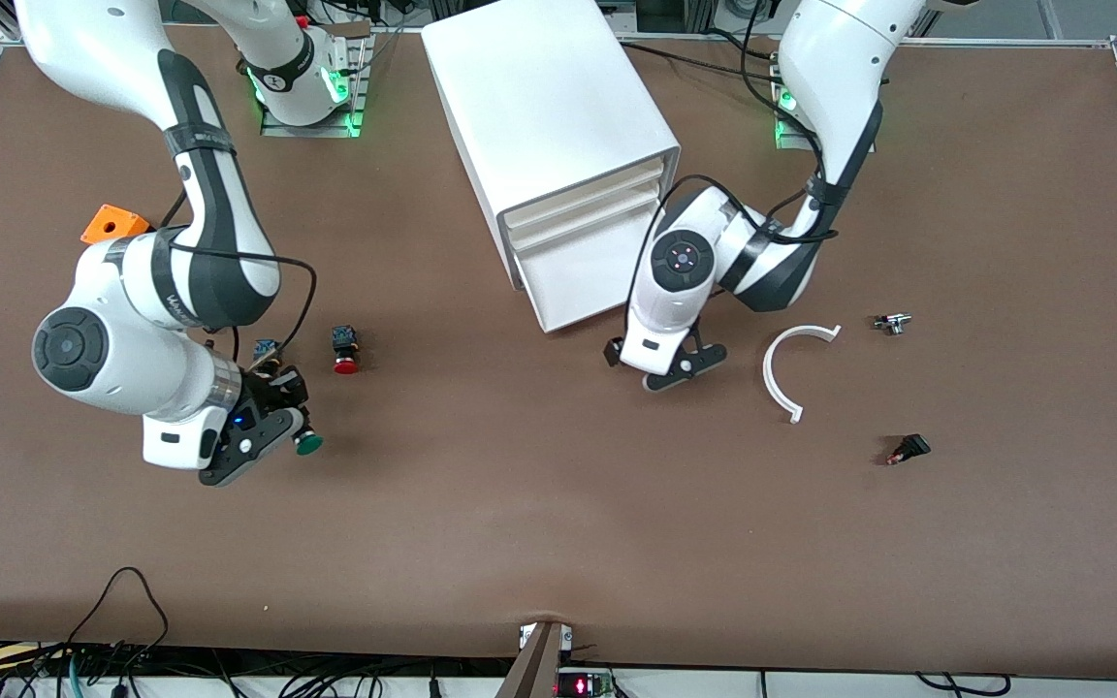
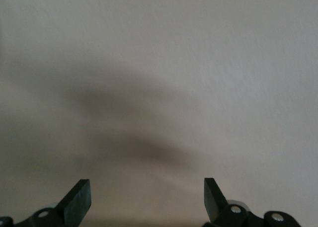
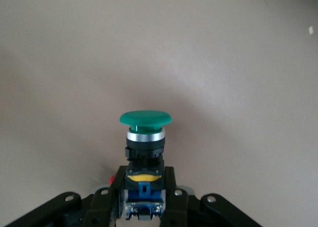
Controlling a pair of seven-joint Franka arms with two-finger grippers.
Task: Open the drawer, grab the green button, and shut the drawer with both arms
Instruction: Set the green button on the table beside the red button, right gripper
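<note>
Right gripper [image 3: 144,207] jaws clamp the button [image 3: 145,137]; left gripper [image 2: 147,199] jaws gape empty at the drawer [image 1: 583,281].
Only the right wrist view reveals its smooth domed green cap, metal collar, blue block.

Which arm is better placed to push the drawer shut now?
Left. The left gripper is open and empty, right in front of the drawer that sticks out of the cabinet. The right gripper is shut on the green button.
</note>
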